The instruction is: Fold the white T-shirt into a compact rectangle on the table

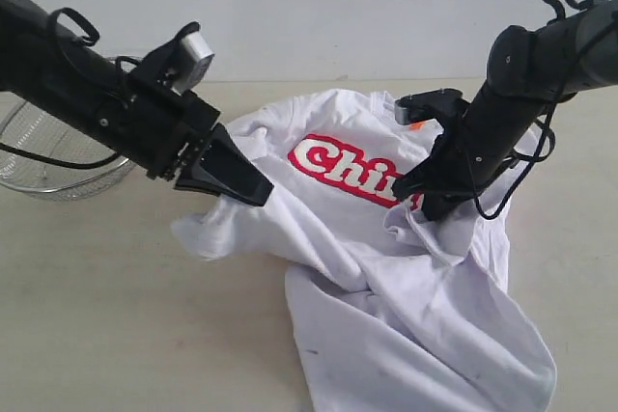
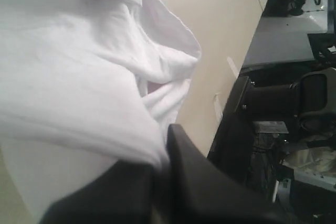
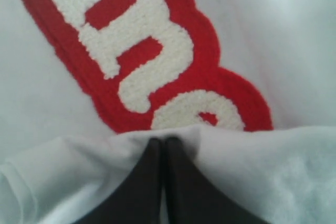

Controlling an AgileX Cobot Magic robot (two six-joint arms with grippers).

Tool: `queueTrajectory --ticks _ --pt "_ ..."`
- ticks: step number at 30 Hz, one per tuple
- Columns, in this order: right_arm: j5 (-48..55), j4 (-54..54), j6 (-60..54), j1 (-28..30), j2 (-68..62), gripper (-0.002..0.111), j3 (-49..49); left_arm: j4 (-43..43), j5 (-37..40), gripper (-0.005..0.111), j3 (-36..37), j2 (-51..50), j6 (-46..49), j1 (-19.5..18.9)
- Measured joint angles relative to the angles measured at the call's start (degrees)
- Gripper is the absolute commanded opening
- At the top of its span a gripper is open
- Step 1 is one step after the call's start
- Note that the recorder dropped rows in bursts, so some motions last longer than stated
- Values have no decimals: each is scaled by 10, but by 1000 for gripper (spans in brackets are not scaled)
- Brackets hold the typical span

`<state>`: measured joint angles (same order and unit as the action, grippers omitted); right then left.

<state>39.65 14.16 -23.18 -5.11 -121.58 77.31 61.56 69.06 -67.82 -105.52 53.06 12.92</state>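
A robotics lab: bare beige table (image 1: 97, 315), blank wall (image 1: 338, 7), dark equipment (image 2: 294, 129) alongside.

The white T-shirt (image 1: 386, 296) is thin, soft cloth, matt and heavily creased. Its lettering (image 3: 142, 56) is thick and fuzzy, a towelling-like pile. The table (image 1: 97, 315) looks smooth and matt, lightly speckled. The basket (image 1: 43, 176) is shiny metal wire mesh. The left gripper (image 1: 259, 192) and right gripper (image 1: 427, 207) show smooth black plastic, dull-sheened.
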Motion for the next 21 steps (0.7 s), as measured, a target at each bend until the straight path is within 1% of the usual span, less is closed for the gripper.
queueTrajectory --ticks 4,6,8,11,13,16,17,20,21 --pt "23 -6 4 1 -13 0 30 -37 2 4 13 56 -68 -2" --pt "36 -18 10 1 -20 0 53 -83 3 4 41 80 -117 -2" --pt "39 -33 13 1 -28 0 76 -129 3 4 93 100 -146 -2" --pt "35 -50 14 5 -40 0 104 -170 3 4 163 115 -147 -4" --pt "29 -57 19 14 -53 0 126 -187 3 4 182 131 -146 -19" --pt "29 -58 23 25 -71 0 156 -191 -14 4 185 146 -146 -52" --pt "29 -59 23 27 -74 0 164 -191 -27 4 185 146 -146 -60" --pt "29 -68 24 28 -95 0 202 -190 -116 4 185 146 -146 -92" --pt "28 -73 24 28 -98 0 209 -189 -125 4 185 146 -146 -100"
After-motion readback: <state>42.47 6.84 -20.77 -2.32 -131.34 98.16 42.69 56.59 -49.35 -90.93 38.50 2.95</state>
